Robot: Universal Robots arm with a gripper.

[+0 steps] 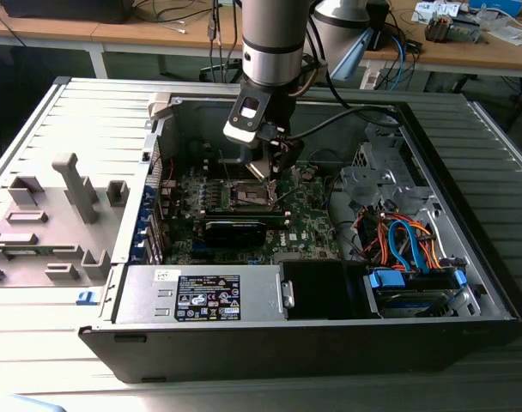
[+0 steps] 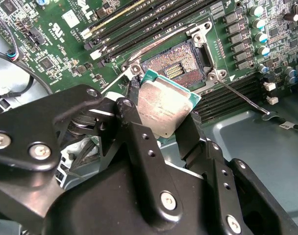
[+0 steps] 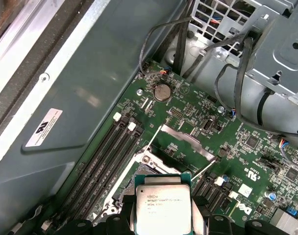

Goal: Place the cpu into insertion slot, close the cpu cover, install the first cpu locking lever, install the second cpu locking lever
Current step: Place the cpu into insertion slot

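In the exterior view, the open computer case lies on the table. My arm drops into it from above, near the middle of the motherboard. The tool points down and hangs just over the insertion slot.

In the second wrist view, the tool is closed on the cpu. One finger presses each of two opposite edges, and the silver-grey top faces the camera. The chip is in the air, not seated. The insertion slot lies just past the chip's far edge, with its dark centre and contact field uncovered. So the slot is ahead of the chip and below it, close but apart. The chip's corners are not squared to the slot's frame; the chip is clearly turned relative to it. To the right of the slot, a thin locking lever is swung out, clear of the opening.

In the first wrist view, the cpu overlaps the near rim of the insertion slot. Beyond it, the cpu cover seems to stand raised.
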